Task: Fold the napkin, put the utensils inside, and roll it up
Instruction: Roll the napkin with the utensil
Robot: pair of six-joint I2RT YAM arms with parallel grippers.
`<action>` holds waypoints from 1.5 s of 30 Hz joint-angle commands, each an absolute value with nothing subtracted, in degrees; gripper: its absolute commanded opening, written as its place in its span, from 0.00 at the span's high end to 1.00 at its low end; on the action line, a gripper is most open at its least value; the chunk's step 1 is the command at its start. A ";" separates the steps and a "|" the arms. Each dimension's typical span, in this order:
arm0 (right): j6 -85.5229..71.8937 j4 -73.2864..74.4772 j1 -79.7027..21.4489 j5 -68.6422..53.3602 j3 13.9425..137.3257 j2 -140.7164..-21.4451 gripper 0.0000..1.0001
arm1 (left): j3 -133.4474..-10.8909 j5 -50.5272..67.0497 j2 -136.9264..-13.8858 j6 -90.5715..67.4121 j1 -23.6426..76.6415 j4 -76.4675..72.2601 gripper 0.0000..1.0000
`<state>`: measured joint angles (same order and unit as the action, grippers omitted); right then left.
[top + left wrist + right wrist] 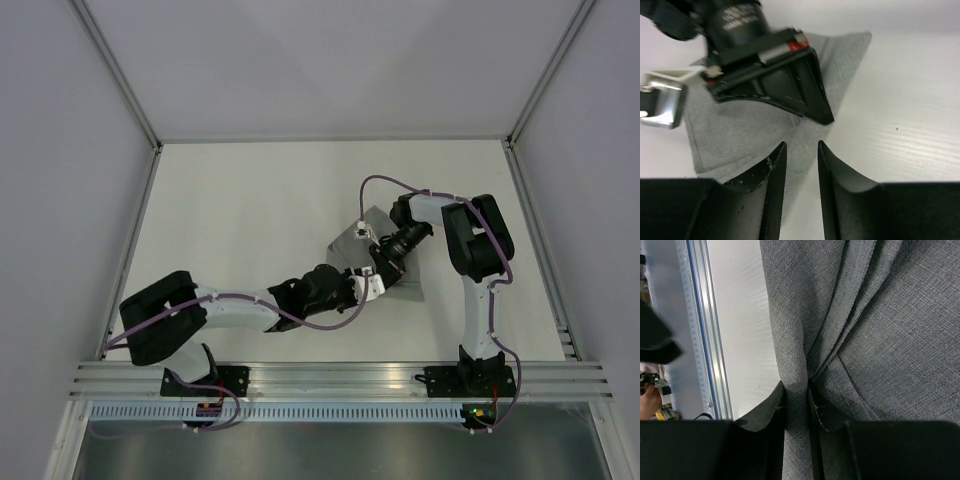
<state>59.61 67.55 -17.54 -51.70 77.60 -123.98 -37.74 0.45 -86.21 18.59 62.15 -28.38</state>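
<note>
Napkin (880, 340) fold between right gripper (796, 392) jaws, beneath left gripper (801, 146)

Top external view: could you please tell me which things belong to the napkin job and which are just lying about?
Job: grey napkin; right gripper, pinching its fold; left gripper, open at its edge. Utensils not in view.
Bystanders: table; aluminium rail; cable.

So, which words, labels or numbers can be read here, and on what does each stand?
No text can be read for certain.
Some white lettering on the right arm's black wrist housing: too blurred to read.
A red label beside it: too small to read.
The napkin bears no text.
</note>
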 commanded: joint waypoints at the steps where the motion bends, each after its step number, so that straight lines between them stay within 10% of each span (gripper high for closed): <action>1: 62.84 61.61 -17.23 -40.87 76.99 -128.76 0.92 | -40.51 -6.05 -92.43 28.64 65.30 -28.65 0.63; 32: 61.26 63.90 -16.79 -40.34 79.72 -131.75 0.92 | -43.59 -16.26 -111.35 43.25 70.75 -40.70 0.48; 45: 61.35 64.69 -16.88 -40.43 80.42 -132.19 0.91 | -47.89 -4.50 -110.83 36.04 68.56 -24.10 0.93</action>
